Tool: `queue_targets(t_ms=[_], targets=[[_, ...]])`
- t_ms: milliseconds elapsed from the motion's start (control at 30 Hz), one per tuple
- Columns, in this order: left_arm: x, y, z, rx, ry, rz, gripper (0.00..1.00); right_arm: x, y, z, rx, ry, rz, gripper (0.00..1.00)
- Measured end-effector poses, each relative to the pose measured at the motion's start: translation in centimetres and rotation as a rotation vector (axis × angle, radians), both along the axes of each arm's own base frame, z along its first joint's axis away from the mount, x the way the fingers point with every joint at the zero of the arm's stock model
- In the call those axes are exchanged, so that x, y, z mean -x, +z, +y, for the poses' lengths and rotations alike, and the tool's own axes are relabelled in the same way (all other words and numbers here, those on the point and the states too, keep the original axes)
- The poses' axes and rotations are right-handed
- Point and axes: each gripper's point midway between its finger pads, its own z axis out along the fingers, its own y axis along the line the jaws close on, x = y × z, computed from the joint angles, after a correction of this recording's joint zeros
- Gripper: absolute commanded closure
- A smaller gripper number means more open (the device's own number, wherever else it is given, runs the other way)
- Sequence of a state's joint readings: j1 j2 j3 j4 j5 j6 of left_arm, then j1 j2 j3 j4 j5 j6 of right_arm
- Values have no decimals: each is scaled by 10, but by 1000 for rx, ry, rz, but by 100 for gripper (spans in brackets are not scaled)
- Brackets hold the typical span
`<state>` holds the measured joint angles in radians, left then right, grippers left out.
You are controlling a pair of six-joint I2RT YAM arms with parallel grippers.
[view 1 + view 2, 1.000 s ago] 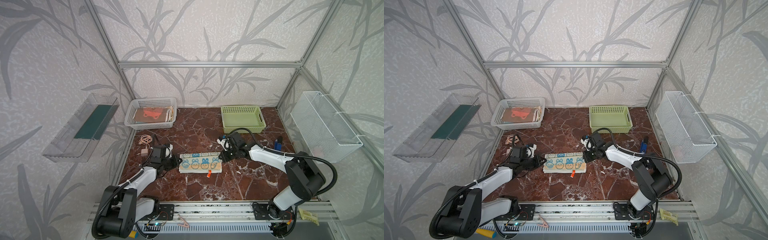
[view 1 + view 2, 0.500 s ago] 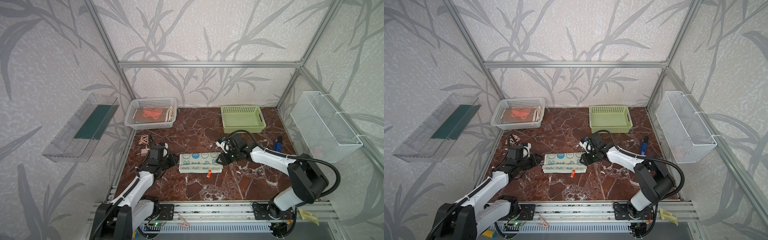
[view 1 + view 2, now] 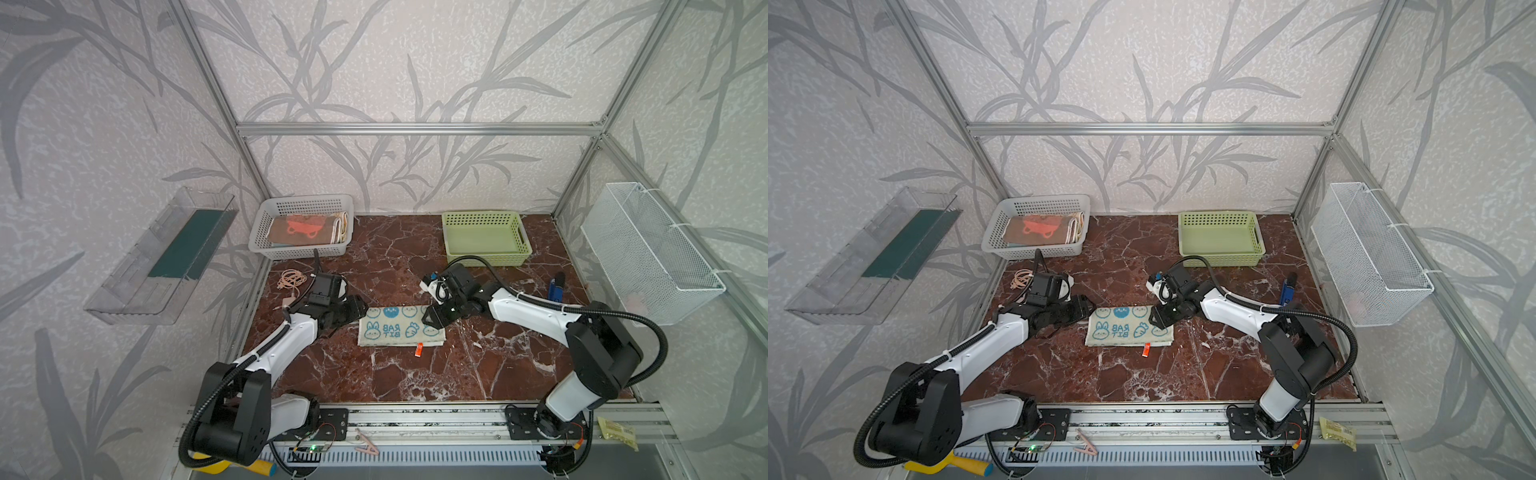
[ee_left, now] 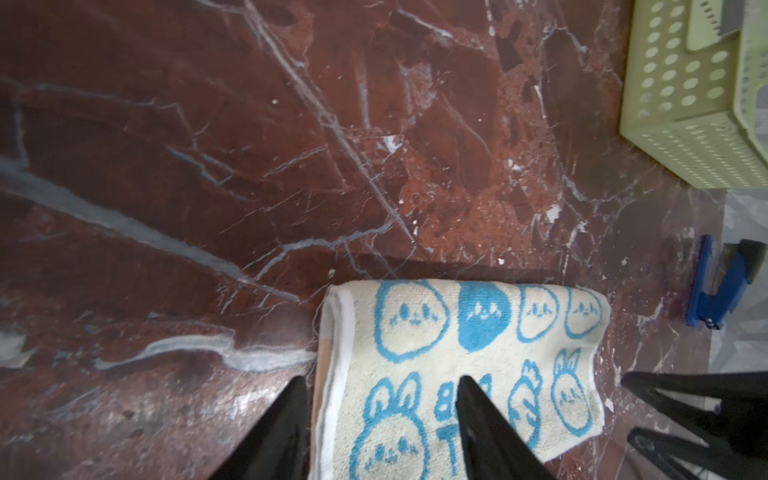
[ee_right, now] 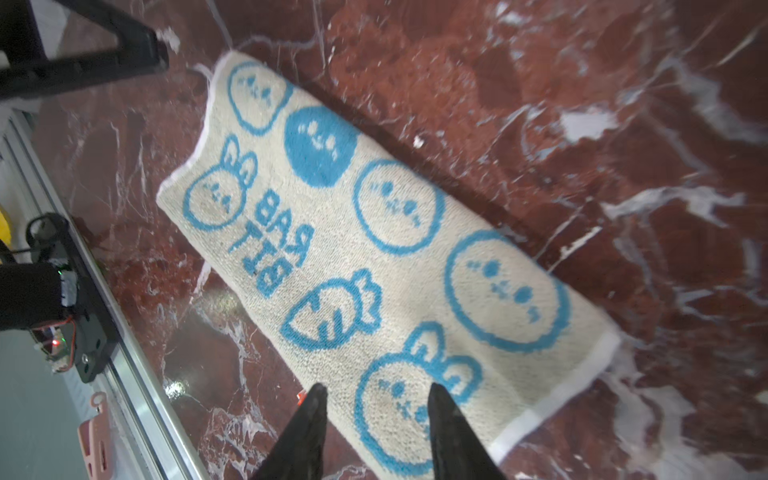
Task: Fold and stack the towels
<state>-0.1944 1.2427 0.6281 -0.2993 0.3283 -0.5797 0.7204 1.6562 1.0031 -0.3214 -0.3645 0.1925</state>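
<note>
A white towel with blue bunnies (image 3: 401, 330) (image 3: 1128, 330) lies folded in a long strip in the middle of the marble table. My left gripper (image 3: 354, 309) (image 4: 381, 379) stands open at its left end, one finger over the cloth (image 4: 457, 332) and one beside its edge. My right gripper (image 3: 430, 318) (image 5: 376, 386) hangs open over the right end of the towel (image 5: 374, 257), holding nothing. More folded towels lie in the white basket (image 3: 266, 232), a brown one with red print (image 3: 301, 228) on top.
A green basket (image 3: 484, 239) stands at the back right. A coiled cable (image 3: 291, 280) lies at the left behind my left arm. A blue clip (image 3: 555, 286) sits at the right. The towel's orange tag (image 3: 419, 350) sticks out at its front edge.
Both grippers were shut at the towel's two ends a second ago. They have opened and let the towel go, and it now lies flat in its fold.
</note>
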Motion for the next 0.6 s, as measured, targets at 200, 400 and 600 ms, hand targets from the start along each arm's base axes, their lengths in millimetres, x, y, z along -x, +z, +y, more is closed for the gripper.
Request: queue_targets(t_ms=[200,400,600], targets=[[15,-4,1,5,-19,45,32,28,-30,10,106,75,38,59],[27,-14,-7,59,-68,110,32,34,-43,17,165,114,37,59],[43,-40,-17,117,-100,230,35,34,-45,17,177,119,24,59]])
